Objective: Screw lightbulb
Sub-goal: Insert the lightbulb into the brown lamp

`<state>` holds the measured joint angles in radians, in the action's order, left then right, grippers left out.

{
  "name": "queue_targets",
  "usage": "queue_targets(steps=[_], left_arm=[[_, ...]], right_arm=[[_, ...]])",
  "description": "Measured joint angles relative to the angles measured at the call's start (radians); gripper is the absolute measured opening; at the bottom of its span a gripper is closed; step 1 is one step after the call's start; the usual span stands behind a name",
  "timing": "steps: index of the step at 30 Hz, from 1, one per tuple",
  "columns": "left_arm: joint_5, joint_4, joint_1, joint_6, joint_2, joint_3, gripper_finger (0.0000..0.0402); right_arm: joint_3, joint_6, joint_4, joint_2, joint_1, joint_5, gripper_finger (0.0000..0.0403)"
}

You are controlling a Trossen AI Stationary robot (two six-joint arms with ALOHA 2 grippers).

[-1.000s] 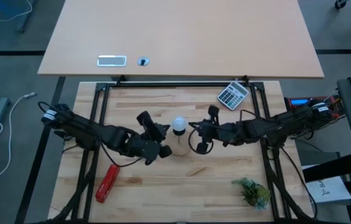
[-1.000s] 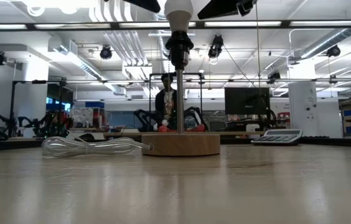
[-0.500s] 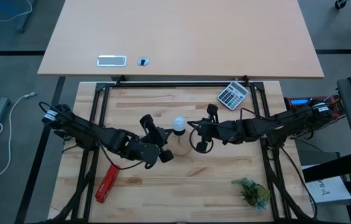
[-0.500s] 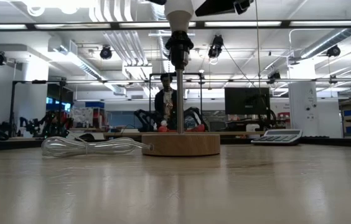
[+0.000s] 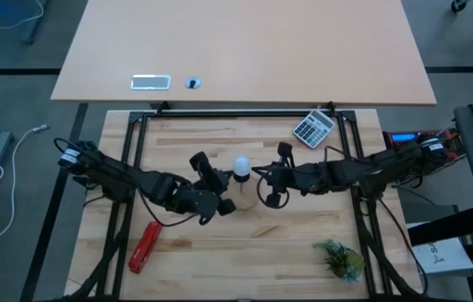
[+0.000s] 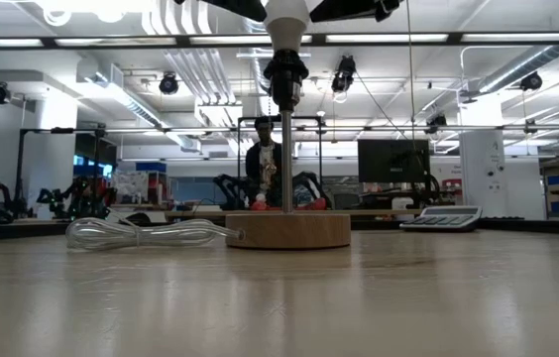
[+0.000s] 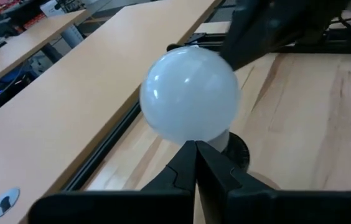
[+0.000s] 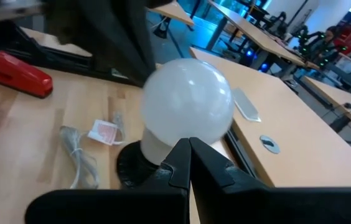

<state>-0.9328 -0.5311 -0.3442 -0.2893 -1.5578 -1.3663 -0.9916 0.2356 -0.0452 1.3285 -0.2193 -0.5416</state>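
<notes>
Lightbulb (image 5: 241, 165) sits in its socket at frame centre, both grippers, left (image 5: 220, 186) and right (image 5: 263, 175), flanking with fingers closed and empty, left having crept nearer, suggesting seating is essentially complete.

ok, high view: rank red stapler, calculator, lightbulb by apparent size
1. red stapler, longest.
2. calculator, a bit shorter but wider; close to the stapler in area.
3. lightbulb, clearly smallest, though it sits raised on its socket, nearer the camera.
</notes>
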Motion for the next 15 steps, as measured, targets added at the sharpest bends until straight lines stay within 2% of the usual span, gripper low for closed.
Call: queue_targets(steps=[7,12,15], left_arm=[[-0.024,-0.020,0.009,-0.008,0.000,0.000,0.0000],[-0.026,-0.025,-0.007,-0.008,0.003,-0.013,0.0000],[-0.015,-0.018,-0.022,-0.012,0.006,-0.021,0.0000]], right_arm=[[0.000,-0.009,0.008,0.000,-0.028,0.003,0.0000],[0.000,-0.022,0.040,-0.003,-0.026,-0.107,0.0000],[0.000,-0.015,0.040,-0.004,-0.010,-0.128,0.0000]])
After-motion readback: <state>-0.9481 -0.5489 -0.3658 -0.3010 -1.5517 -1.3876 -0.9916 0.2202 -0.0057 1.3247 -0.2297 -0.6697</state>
